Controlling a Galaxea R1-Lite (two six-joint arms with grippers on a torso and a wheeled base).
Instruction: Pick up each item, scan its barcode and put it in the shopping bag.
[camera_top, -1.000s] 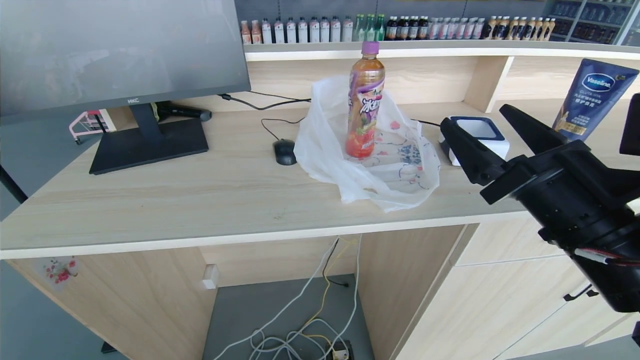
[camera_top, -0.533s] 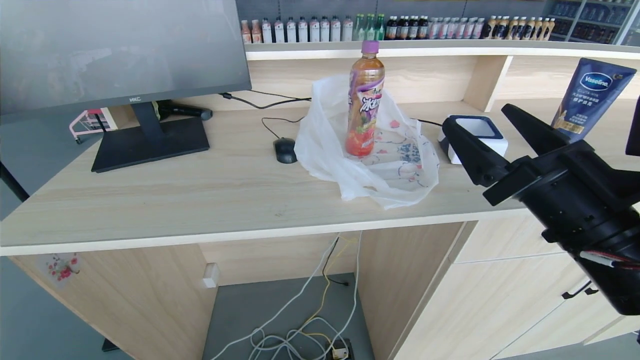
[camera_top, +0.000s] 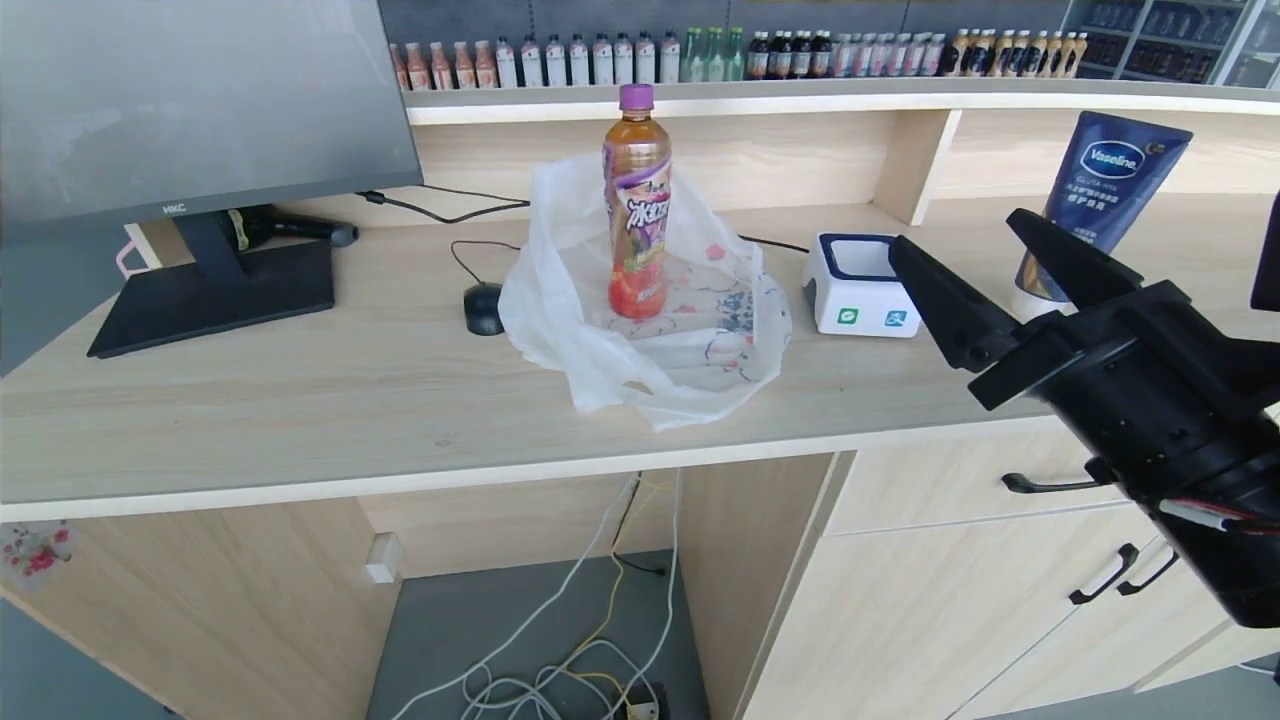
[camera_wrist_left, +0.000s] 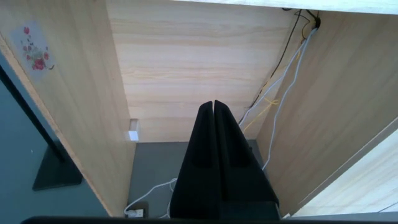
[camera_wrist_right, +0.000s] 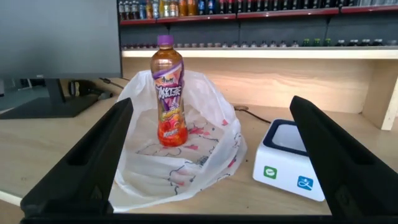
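A tea bottle (camera_top: 637, 210) with a purple cap stands upright inside the open white shopping bag (camera_top: 560, 320) at mid-counter. It also appears as the bottle (camera_wrist_right: 169, 93) in the bag (camera_wrist_right: 205, 168) in the right wrist view. Right of the bag sits a white barcode scanner (camera_top: 860, 290) with a blue rim (camera_wrist_right: 292, 162). A dark blue tube (camera_top: 1105, 190) stands upright farther right. My right gripper (camera_top: 955, 232) hovers open over the counter's front right edge, pointing toward bag and scanner (camera_wrist_right: 209, 102). My left gripper (camera_wrist_left: 214, 104) is shut and empty, low before the space under the counter.
A monitor (camera_top: 190, 100) stands at the counter's left, with a black mouse (camera_top: 483, 308) between it and the bag. A raised shelf (camera_top: 800, 95) with rows of bottles runs along the back. Cables (camera_top: 600, 620) hang under the counter; drawers with handles (camera_top: 1060, 485) lie at the lower right.
The whole head view has shifted, so the camera moved; the scanner now shows mostly clear of the right gripper. The bottle, bag and tube kept their places. The right gripper stays open.
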